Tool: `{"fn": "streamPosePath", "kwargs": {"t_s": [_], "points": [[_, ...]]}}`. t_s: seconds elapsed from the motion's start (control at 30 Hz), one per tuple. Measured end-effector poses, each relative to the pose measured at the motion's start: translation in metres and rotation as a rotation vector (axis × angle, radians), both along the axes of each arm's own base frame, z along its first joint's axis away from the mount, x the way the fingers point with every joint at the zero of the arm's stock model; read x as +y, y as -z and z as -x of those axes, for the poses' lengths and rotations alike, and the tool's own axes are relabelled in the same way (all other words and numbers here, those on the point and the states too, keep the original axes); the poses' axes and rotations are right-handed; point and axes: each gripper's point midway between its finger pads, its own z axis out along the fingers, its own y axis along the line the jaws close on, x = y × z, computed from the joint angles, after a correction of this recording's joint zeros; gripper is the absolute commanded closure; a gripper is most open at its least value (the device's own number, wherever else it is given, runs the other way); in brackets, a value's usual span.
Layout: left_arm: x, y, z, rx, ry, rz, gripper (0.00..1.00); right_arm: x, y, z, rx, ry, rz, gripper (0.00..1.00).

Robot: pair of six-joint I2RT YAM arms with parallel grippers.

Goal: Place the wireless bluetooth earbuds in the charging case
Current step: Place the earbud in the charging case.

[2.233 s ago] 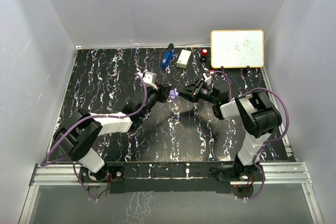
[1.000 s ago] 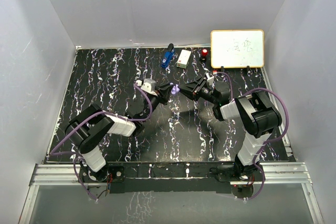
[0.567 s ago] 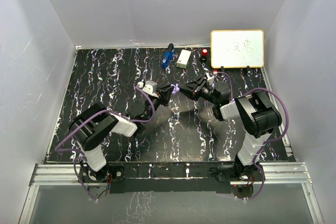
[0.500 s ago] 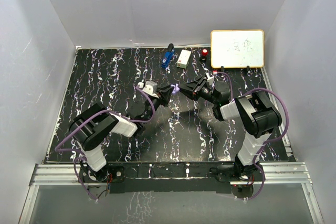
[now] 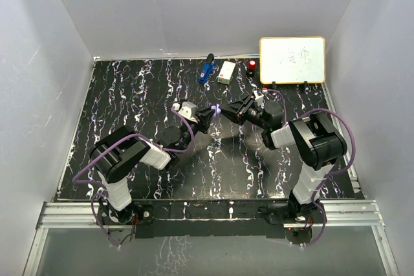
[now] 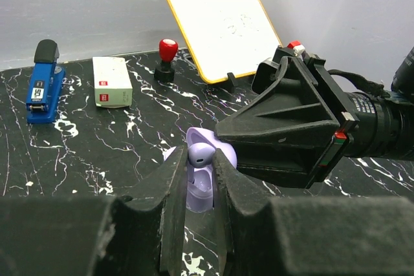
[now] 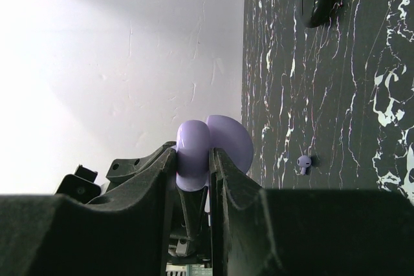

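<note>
The lilac earbud [image 6: 200, 154] stood head-up, stem down, long axis roughly upright in the left wrist view, at the open lilac charging case [image 6: 196, 193], above mid-tabletop [image 5: 129, 95]. The left gripper [image 6: 200, 167] was pinched on it. The right gripper [image 7: 193, 159] was clamped on the case. A second lilac earbud [image 7: 304, 163] lay on the tabletop.

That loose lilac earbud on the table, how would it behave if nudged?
The loose lilac earbud looks tiny, so probably very light and quick to skid. Its rounded, smooth shell seems likely to roll or slip from a pinch.
</note>
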Motion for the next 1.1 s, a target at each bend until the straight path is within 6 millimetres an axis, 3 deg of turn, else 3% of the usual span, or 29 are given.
{"fn": "streamPosePath", "kwargs": {"t_s": [1.1], "points": [[0.003, -0.02, 0.002, -0.047, -0.01, 0.012, 1.0, 0.002, -0.002, 0.001, 0.003, -0.005, -0.011, 1.0]]}}
